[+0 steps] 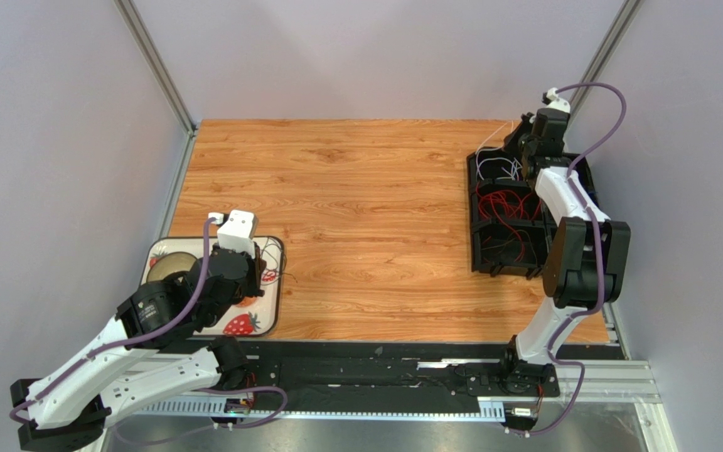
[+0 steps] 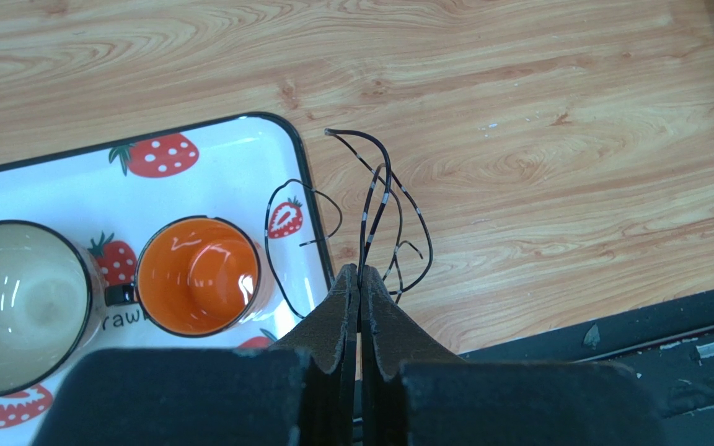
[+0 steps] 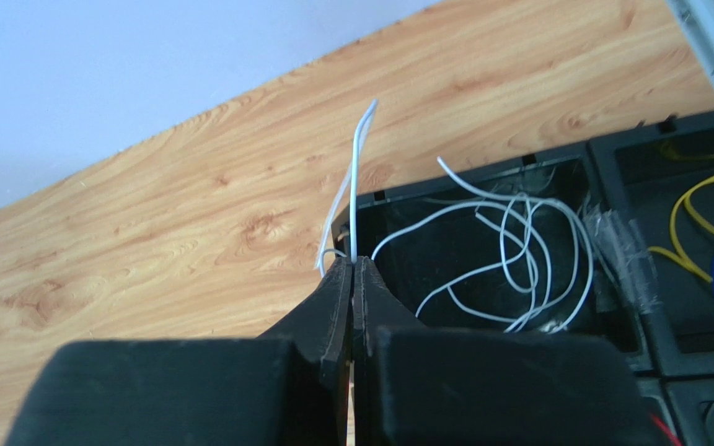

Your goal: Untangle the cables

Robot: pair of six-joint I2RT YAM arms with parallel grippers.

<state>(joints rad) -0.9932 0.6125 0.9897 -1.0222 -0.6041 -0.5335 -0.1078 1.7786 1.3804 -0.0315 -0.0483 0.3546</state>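
Where the left claw point(image 2: 359, 279) pinches shut, the dark cables point(image 2: 381, 190) run straight out from its tips. Their long axis is in line with the fingers, and their loops hang in the air over the right rim of the strawberry tray point(image 2: 303, 177) and the wooden table beside it. Well apart, the right claw point(image 3: 352, 269) is clamped on a white cable point(image 3: 357, 167) that stands up from its tips at the left corner of the black divided box point(image 3: 398, 218). The other white loops point(image 3: 519, 246) lie to its right inside that compartment. Each of the 2 arms is nearer its own strand, so any pull likely runs along that strand, away from its bundle.
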